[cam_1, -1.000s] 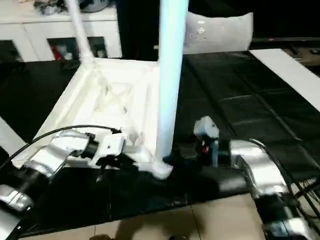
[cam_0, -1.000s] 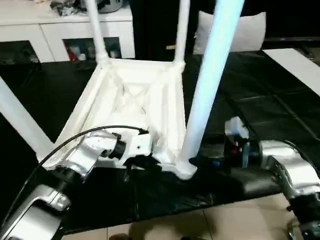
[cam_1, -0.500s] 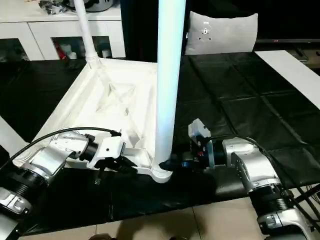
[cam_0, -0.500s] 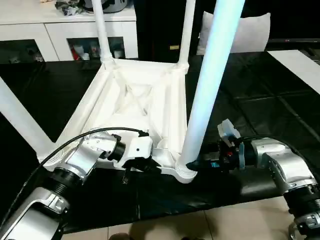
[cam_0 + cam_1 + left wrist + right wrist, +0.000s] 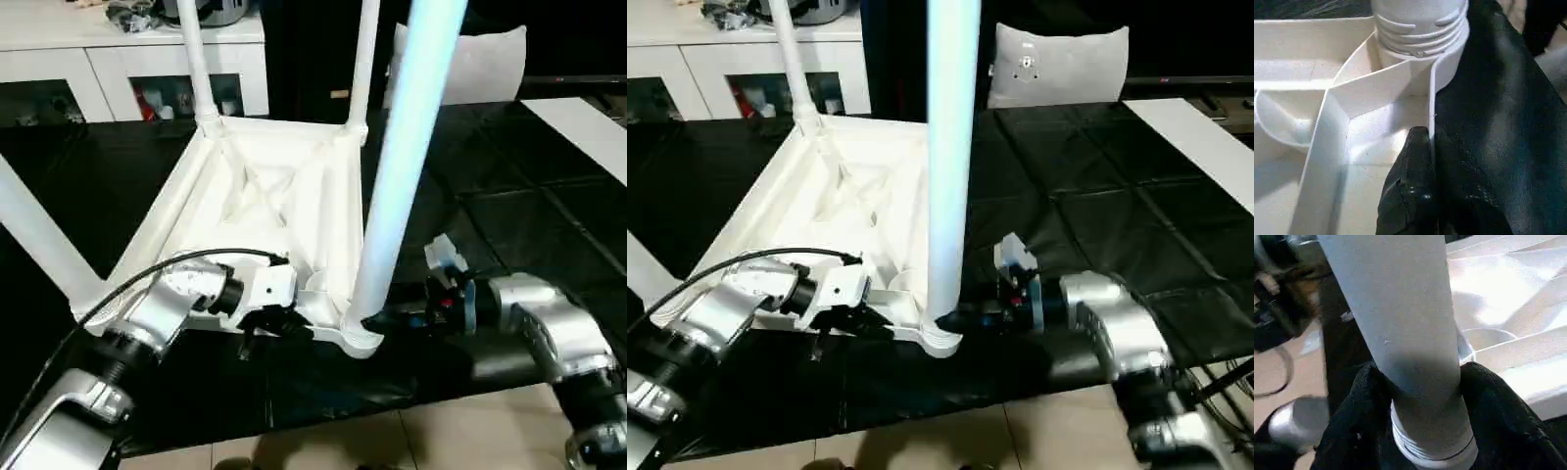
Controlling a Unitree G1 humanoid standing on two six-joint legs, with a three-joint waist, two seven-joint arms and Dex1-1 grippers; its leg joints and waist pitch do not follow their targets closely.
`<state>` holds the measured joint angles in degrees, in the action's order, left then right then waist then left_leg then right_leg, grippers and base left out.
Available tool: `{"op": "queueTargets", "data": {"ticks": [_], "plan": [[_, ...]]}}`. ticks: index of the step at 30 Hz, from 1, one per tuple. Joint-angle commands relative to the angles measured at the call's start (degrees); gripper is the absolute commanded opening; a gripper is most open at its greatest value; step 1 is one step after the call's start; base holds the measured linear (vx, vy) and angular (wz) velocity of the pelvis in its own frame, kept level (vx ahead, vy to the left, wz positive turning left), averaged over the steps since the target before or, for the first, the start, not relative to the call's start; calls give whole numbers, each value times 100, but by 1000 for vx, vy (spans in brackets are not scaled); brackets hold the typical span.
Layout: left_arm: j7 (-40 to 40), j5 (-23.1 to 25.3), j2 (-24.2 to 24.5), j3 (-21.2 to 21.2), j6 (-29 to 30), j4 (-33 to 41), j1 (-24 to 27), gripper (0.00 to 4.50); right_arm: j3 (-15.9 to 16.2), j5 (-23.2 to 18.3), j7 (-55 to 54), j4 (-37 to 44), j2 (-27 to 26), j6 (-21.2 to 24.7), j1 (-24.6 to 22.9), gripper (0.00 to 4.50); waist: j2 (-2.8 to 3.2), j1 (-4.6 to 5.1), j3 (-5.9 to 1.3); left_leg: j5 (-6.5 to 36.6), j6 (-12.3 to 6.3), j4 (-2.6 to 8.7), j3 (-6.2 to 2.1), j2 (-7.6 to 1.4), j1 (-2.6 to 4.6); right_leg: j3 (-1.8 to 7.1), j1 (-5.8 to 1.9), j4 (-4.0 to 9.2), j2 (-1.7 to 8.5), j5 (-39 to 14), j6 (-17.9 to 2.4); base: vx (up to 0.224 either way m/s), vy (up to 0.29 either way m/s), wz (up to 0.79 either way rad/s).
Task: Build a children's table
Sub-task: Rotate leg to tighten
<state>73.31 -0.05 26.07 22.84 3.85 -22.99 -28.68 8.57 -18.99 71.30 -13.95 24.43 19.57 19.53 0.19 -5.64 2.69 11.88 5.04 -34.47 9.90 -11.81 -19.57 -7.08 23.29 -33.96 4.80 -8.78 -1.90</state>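
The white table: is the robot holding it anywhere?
Yes. The right gripper clasps the near leg just above its socket; the left gripper pinches the tabletop's rim.

Work surface: worktable covered with a black sheet; bare beige tile floor (image 5: 460, 436) shows along the sheet's near edge, beneath both silver forearms. Lying directly on the sheet is the children's table (image 5: 265, 196), upside down, its top flat on the sheet with ribbed underside up and legs rising from the corner sockets. The right gripper (image 5: 955, 318) and the left gripper (image 5: 279, 328) are at the table's near edge, close above the sheet.
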Motion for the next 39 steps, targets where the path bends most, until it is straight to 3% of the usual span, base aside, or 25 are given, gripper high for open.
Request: {"op": "queueTargets", "data": {"ticks": [1, 2, 4, 5, 6, 7, 8, 10, 11, 12, 13, 14, 17, 18, 20, 23, 24, 26, 28, 29, 30, 33, 39], "plan": [[-348, -121, -448, 187, 330, 461, 129, 0, -4, 79, -740, 129, -329, 124, 45, 198, 13, -7, -329, 1198, -145, 414, -39, -115, -15, 272, -341, 532, 380, -2676, -566, 0, 0, 0], [-539, -111, -550, 163, 502, 579, 180, 0, -44, 108, -961, 154, -433, 169, 33, 197, 9, 81, -281, 1476, -87, 390, -47, -66, 16, 204, -315, 658, 376, -3434, -261, 0, 0, 0], [-839, -49, -722, 139, 736, 719, 230, 0, -128, 137, -1327, 180, -633, 278, 34, 196, 0, 171, -268, 1654, -71, 345, -58, -15, 58, 110, -290, 781, 354, -3909, 41, 0, 0, 0], [-998, -13, -821, 127, 857, 783, 250, 0, -170, 152, -1511, 196, -743, 309, 31, 195, -7, 200, -281, 1643, -71, 339, -65, -5, 57, 83, -302, 794, 353, -3927, 101, 0, 0, 0], [-1111, 20, -893, 112, 974, 857, 274, 0, -199, 161, -1653, 228, -820, 338, 20, 195, 12, 269, -297, 1609, -105, 357, -91, -14, 2, 43, -358, 798, 353, -3812, 160, 0, 0, 0], [-1271, 65, -1001, 93, 1100, 901, 272, 0, -213, 188, -1805, 241, -903, 372, 18, 195, 40, 329, -299, 1661, -148, 387, -121, -53, -36, 5, -389, 808, 350, -3638, 168, 0, 0, 0], [-1761, 260, -1357, 108, 1375, 928, 201, 0, -248, 354, -2399, 114, -1209, 376, 85, 195, 67, 401, -288, 1803, -140, 391, -139, -82, -12, -67, -381, 839, 349, -3534, 157, 0, 0, 0], [-2042, 407, -1554, 143, 1501, 906, 138, 0, -285, 453, -2791, -13, -1410, 351, 144, 195, 99, 499, -271, 2186, -134, 387, -174, -105, 80, -191, -372, 926, 360, -3541, 172, 0, 0, 0], [-2404, 556, -1746, 153, 1647, 789, 37, 0, -394, 597, -3347, -256, -1635, 304, 266, 194, 122, 563, -305, 2256, -164, 392, -203, -118, 102, -203, -419, 922, 415, -3306, 108, 0, 0, 0], [-2471, 591, -1785, 153, 1675, 764, 15, 0, -426, 626, -3470, -309, -1684, 291, 293, 194, 111, 606, -306, 2211, -165, 423, -234, -132, 21, -194, -467, 866, 418, -3146, 74, 0, 0, 0], [-2622, 657, -1857, 155, 1742, 721, -23, 0, -501, 692, -3753, -428, -1797, 260, 355, 193, 117, 623, -299, 2252, -171, 444, -253, -139, -16, -204, -479, 860, 402, -3135, 84, 0, 0, 0], [-2781, 751, -1918, 160, 1765, 652, -66, 0, -609, 780, -4169, -603, -1936, 223, 449, 193, 153, 694, -289, 2379, -158, 383, -234, -81, 69, -239, -413, 943, 426, -3334, 132, 0, 0, 0], [-2994, 916, -1936, 165, 1794, 621, -80, 0, -827, 729, -4444, -739, -2127, 54, 520, 193, 143, 771, -305, 2225, -217, 396, -242, -64, 11, -211, -436, 919, 445, -3211, 69, 0, 0, 0], [-3005, 943, -1921, 165, 1774, 621, -74, 0, -865, 679, -4378, -715, -2137, -3, 503, 193, 140, 769, -313, 2195, -252, 394, -230, -62, 27, -183, -418, 910, 450, -3134, 12, 0, 0, 0], [-2968, 1004, -1810, 132, 1644, 611, -32, 0, -894, 712, -4136, -585, -2013, -391, 373, 263, 141, 751, -330, 2015, -306, 421, -230, -89, -13, -118, -437, 842, 459, -2837, -150, 0, 0, 0], [-2962, 1055, -1692, 113, 1575, 550, -19, 0, -900, 645, -3793, -488, -1841, -529, 250, 272, 118, 678, -370, 1645, -399, 432, -217, -114, -61, -26, -453, 746, 465, -2403, -386, 0, 0, 0], [-2904, 1088, -1582, 134, 1387, 488, -19, 0, -901, 616, -3578, -432, -1695, -563, 177, 284, 124, 610, -388, 1365, -456, 423, -197, -137, -60, 31, -435, 686, 465, -2059, -556, 0, 0, 0], [-2855, 1133, -1445, 164, 1224, 431, -8, 0, -888, 601, -3353, -385, -1505, -642, 95, 307, 101, 486, -380, 1161, -582, 406, -141, -131, -47, 86, -402, 643, 447, -1946, -694, 0, 0, 0], [-2681, 1070, -1277, 137, 1051, 411, 51, 0, -867, 559, -2909, -327, -1155, -716, -18, 327, 114, 395, -406, 899, -612, 392, -128, -122, -79, 109, -431, 588, 450, -1782, -749, 0, 0, 0], [-2551, 1028, -1176, 131, 912, 408, 87, 0, -877, 510, -2654, -296, -977, -754, -69, 336, 100, 312, -435, 631, -684, 373, -130, -118, -130, 119, -470, 537, 442, -1560, -728, 0, 0, 0], [-2418, 982, -1098, 136, 767, 408, 114, 0, -889, 467, -2470, -269, -855, -772, -101, 343, 97, 262, -425, 529, -717, 365, -117, -120, -145, 145, -444, 503, 439, -1430, -755, 0, 0, 0], [-1746, 775, -707, 207, 208, 437, 244, 0, -909, 78, -1457, 69, -316, -506, -187, 360, 121, 205, -415, 665, -686, 375, -104, -119, -110, 119, -431, 543, 423, -1683, -701, 0, 0, 0], [-898, 506, -319, 334, -452, 327, 251, 0, -711, -134, -373, 109, 245, -470, -57, 360, 108, 163, -377, 1074, -583, 401, -95, -124, -55, 108, -385, 628, 408, -2402, -475, 0, 0, 0]]}}
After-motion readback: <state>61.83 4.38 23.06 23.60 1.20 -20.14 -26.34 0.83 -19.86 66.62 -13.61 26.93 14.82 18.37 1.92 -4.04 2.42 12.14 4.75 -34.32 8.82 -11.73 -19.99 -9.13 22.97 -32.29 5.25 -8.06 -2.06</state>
